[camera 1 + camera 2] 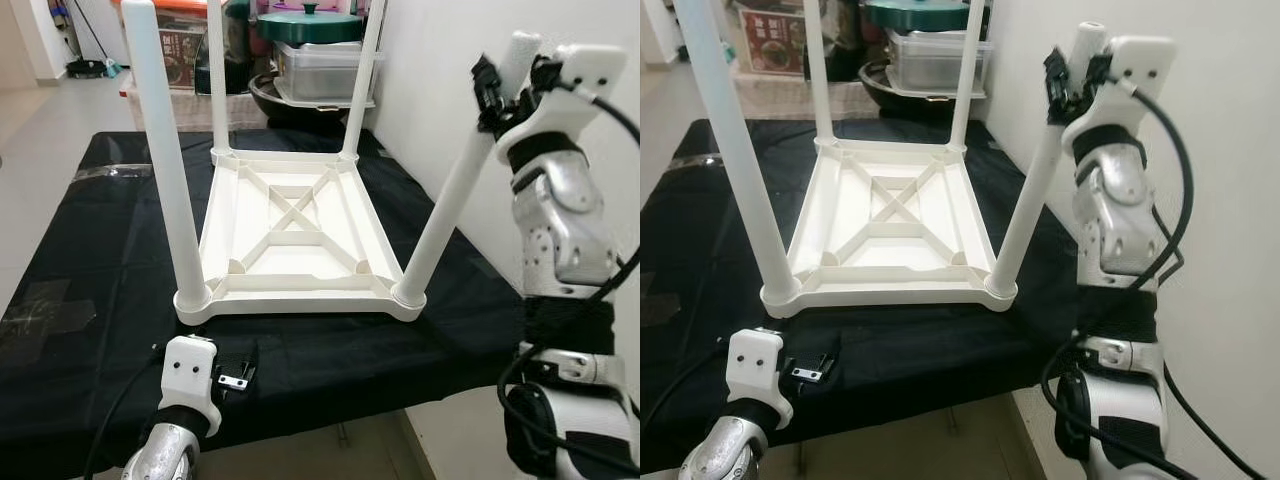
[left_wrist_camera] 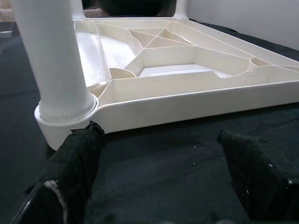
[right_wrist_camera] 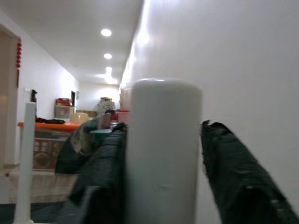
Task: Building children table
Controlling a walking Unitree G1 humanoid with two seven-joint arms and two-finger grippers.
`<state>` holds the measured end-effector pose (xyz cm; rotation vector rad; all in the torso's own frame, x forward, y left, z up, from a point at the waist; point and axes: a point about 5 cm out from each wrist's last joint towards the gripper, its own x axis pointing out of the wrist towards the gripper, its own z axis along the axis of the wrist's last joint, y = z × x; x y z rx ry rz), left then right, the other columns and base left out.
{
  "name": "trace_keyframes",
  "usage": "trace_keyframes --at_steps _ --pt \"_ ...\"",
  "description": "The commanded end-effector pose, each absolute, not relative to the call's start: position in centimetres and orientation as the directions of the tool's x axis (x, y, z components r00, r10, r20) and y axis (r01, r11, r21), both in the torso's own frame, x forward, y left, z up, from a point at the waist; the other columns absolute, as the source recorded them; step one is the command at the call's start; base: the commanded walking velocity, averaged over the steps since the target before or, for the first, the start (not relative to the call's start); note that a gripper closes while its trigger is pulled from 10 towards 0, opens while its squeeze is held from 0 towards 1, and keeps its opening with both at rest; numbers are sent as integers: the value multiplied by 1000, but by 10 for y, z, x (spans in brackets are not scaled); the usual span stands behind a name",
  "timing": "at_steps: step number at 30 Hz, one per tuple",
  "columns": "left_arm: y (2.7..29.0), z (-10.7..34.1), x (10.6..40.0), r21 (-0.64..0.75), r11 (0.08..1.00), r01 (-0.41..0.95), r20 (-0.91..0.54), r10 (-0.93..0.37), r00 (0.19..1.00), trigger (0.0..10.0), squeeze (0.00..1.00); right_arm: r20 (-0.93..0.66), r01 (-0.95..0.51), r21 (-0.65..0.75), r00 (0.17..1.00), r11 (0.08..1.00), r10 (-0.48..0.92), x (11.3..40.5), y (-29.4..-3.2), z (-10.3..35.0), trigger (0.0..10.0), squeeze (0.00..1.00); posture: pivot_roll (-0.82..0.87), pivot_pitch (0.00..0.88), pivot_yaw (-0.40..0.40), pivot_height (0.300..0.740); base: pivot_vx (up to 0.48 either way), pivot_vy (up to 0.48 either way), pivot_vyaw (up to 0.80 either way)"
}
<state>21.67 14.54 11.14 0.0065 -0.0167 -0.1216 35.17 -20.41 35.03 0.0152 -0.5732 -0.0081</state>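
An upturned white plastic children's table (image 1: 295, 240) lies on the black-draped surface (image 1: 90, 260). The right gripper (image 1: 505, 75), jaws clasping the near-right round white leg (image 1: 452, 195) at its tip, apparently seats it; the left gripper (image 2: 159, 175) rests wide open near the front edge.

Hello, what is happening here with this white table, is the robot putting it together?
Yes. A white children's table lies upside down on a black cloth, all four legs standing in its corner sockets. The right gripper grips the top of the near right leg, which leans outward. The left gripper rests open on the cloth beside the near left corner.
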Motion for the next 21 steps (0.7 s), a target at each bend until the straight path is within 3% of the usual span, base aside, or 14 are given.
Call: trace_keyframes --at_steps 1,11,13,14,15,17,18,19,21 --pt "143 110 216 7 992 124 11 -124 992 10000 0 534 2 39 845 999 -23 352 -209 349 0 0 100 0 -143 740 0 0 0" --pt "139 109 217 1 990 138 -2 -138 990 10000 0 322 -43 29 946 999 31 361 -204 309 0 0 89 0 -135 740 0 0 0" --pt "139 109 217 0 990 138 -3 -138 990 10000 0 263 -47 112 965 993 17 364 -205 303 0 0 89 0 -135 740 0 0 0" --pt "139 109 216 1 991 137 -3 -137 991 10000 0 172 -13 280 985 960 -36 369 -212 293 0 0 84 0 -135 740 0 0 0" --pt "139 109 216 1 991 137 -3 -137 991 10000 0 172 -13 280 985 960 -36 369 -212 293 0 0 84 0 -135 740 0 0 0" --pt "140 110 216 2 991 133 -3 -133 991 10000 0 10 88 523 994 848 -110 376 -222 274 0 0 87 0 -138 740 0 0 0" --pt "140 110 216 2 991 133 -3 -133 991 10000 0 10 88 523 994 848 -110 376 -222 274 0 0 87 0 -138 740 0 0 0" --pt "140 110 215 3 991 131 -3 -131 991 10000 0 -60 159 595 986 788 -153 378 -228 263 0 0 83 0 -138 740 0 0 0" --pt "140 110 215 3 991 131 -3 -131 991 10000 0 -60 159 595 986 788 -153 378 -228 263 0 0 83 0 -138 740 0 0 0"
